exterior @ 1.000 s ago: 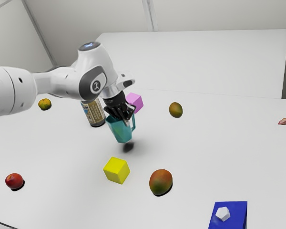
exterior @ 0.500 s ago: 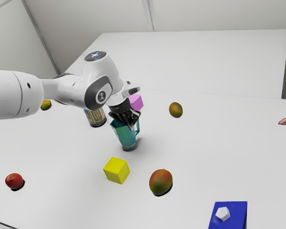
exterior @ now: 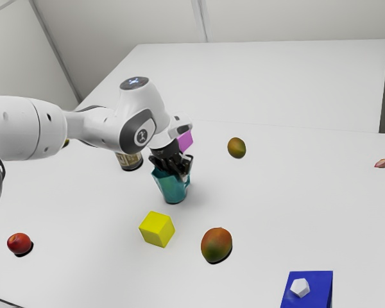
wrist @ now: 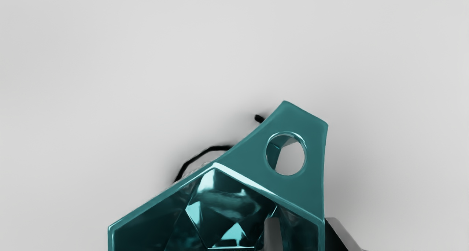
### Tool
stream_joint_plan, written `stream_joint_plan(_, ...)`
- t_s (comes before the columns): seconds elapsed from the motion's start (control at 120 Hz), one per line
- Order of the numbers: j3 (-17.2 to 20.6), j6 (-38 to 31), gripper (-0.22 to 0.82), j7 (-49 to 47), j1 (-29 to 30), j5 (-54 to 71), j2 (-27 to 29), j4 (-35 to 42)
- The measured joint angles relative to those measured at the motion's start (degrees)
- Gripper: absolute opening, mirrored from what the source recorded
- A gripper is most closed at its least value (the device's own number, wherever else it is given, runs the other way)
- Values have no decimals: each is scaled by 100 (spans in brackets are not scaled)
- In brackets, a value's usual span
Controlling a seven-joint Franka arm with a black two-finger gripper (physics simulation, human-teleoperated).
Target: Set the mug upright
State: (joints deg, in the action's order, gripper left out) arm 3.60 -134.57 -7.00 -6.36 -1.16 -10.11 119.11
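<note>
The teal mug [exterior: 172, 188] stands nearly upright, its base at the table and its mouth facing up. At its rim is my gripper [exterior: 181, 174], shut on the mug's wall. Looking into the faceted teal mug [wrist: 234, 207] in the wrist view, I see its handle with a round hole beside the mouth. There my gripper [wrist: 303, 233] straddles the wall beside the handle, one finger inside and the other outside. The wall hides part of the outer finger.
A yellow cube [exterior: 157, 229] and a mango [exterior: 217, 244] lie nearby. Behind the gripper are a bottle [exterior: 131, 160] and a pink cube [exterior: 186, 140], both partly hidden. Farther off are another mango [exterior: 237, 147], a red fruit [exterior: 19, 243] and a blue block [exterior: 313, 289].
My hand has moved down and toward the exterior view's right with the mug. The mug has come down from above the table and turned from tilted to nearly upright.
</note>
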Motion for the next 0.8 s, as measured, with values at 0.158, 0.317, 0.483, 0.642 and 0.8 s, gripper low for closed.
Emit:
stream_joint_plan(0.158,0,30,35,11,-14,-5,144,0)
stream_joint_plan(0.317,-6,106,49,23,-27,-7,392,-3)
stream_joint_plan(0.483,-36,325,55,25,-140,-9,665,-100)
stream_joint_plan(0.642,-51,835,58,47,-153,191,715,-556)
stream_joint_plan(0.8,-53,1447,59,75,-123,374,871,-883)
